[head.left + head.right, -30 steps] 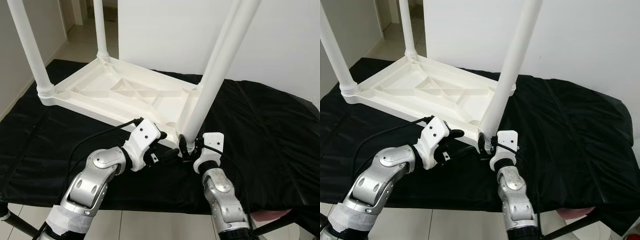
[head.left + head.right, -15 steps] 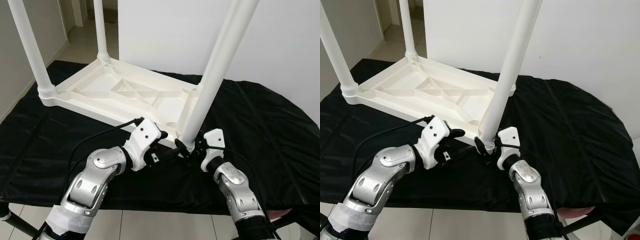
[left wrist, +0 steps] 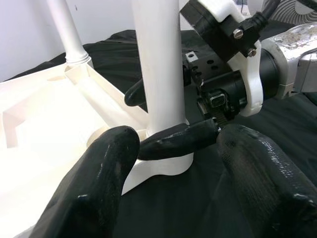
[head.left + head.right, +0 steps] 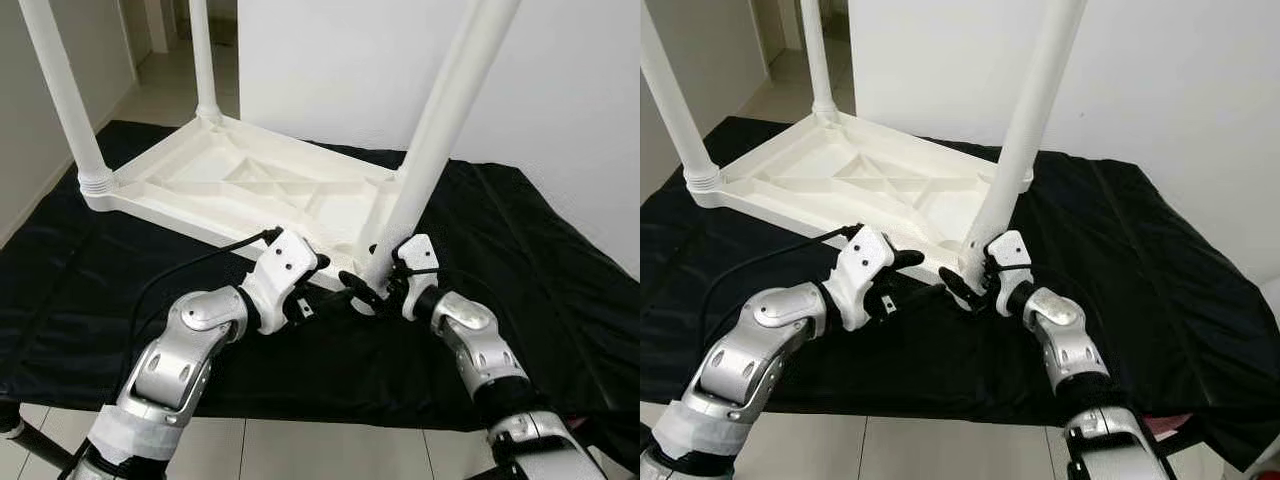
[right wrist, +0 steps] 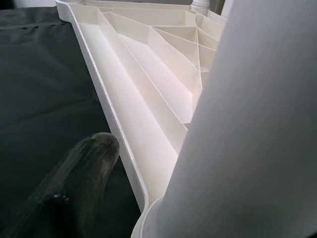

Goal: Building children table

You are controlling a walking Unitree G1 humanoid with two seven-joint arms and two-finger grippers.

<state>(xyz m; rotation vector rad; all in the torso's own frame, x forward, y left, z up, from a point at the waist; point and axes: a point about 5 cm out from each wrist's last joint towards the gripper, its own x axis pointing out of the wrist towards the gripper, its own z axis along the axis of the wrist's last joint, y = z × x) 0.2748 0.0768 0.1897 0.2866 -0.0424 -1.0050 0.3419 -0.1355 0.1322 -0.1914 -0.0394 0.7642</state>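
A black cloth (image 4: 540, 270) covers the work surface, wrinkled on the right. A white wall (image 4: 330, 70) stands behind it, with pale floor tiles (image 4: 300, 450) near and a doorway (image 4: 160, 40) far left.

table (image 4: 250, 185) upturned on cloth (image 4: 520, 260); left gripper (image 4: 325, 300) | near-corner leg (image 4: 430, 150) | right gripper (image 4: 375, 290)

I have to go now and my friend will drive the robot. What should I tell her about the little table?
Right end effector: fingers around the base of the near leg, at the near corner socket.
Left end effector: open, just beside that corner, holding nothing.
The white tabletop lies upside down on the black cloth.
Done: three other legs already stand in their corners.
Left: the near leg leans, so it looks not fully seated. Probably straighten and seat it, then turn the table upright.
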